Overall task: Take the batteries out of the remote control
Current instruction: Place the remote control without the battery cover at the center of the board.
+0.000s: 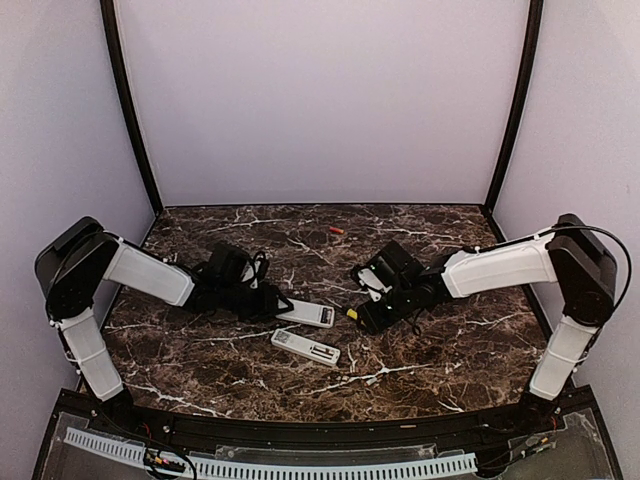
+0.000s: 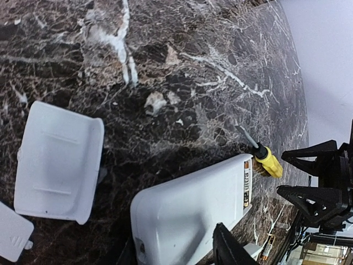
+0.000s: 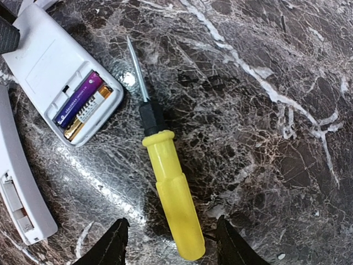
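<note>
Table: a dark marble-patterned tabletop (image 1: 450, 350) carried everything.
Remote: a white plastic remote control (image 3: 44, 61) lay near the table's middle, back up and cover off, so its bay faced the tool.
Batteries: two slim cells (image 3: 83, 107), one purple and one gold, sat side by side in that bay, not yet unloaded. A small reddish cell (image 1: 337, 232) lay alone near the far edge.
Left arm: the left gripper (image 1: 268, 302) flanked the remote's closed end, probably to steady it. Whether its fingers pressed on it could not be told.
Tool: a yellow-handled screwdriver (image 3: 174, 204) lay flat just beside the bay, with its metal shaft alongside it.
Right arm: the right gripper (image 3: 170, 237) had its fingers apart, straddling the handle's butt with gaps on both sides, apparently poised to take it as a pry.
Spare: a second white remote (image 1: 305, 348) lay nearer the near edge.
</note>
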Controlling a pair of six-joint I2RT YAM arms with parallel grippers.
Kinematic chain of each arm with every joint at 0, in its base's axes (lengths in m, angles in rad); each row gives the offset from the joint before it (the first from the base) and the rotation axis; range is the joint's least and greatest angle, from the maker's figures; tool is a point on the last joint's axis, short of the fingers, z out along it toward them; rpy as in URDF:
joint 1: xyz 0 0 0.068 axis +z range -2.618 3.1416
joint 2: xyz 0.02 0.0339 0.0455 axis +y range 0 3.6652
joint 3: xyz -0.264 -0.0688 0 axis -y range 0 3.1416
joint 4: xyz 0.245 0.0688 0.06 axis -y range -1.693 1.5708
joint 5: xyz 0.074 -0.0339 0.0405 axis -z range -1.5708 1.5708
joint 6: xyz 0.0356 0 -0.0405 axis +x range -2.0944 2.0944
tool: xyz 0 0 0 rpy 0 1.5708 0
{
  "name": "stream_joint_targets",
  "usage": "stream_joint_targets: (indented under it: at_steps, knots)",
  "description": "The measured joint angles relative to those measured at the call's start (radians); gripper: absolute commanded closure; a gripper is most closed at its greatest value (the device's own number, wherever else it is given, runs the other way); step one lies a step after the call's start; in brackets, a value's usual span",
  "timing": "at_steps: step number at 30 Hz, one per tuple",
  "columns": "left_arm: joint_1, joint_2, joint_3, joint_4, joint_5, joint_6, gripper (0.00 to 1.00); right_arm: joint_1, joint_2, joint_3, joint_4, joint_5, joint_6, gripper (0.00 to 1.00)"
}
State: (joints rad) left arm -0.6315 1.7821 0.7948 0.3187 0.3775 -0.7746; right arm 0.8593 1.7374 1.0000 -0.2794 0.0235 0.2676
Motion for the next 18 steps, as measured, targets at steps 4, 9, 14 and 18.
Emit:
stream_joint_targets:
  at_steps: [4,9,14,18]
  knots:
    - [-0.002,0.001,0.013,-0.038,-0.016,0.023,0.38,0.000,0.020,0.000,-0.005,0.010,0.001,0.51]
    - [-0.005,-0.033,0.021,-0.088,-0.060,0.048,0.28,0.000,0.032,0.000,-0.006,0.024,0.003,0.57]
    - [-0.006,-0.100,0.021,-0.152,-0.114,0.068,0.26,0.000,0.035,0.000,-0.006,0.030,0.003,0.64]
    - [-0.006,-0.168,0.021,-0.202,-0.160,0.086,0.25,0.000,0.049,0.000,-0.003,0.032,0.003,0.70]
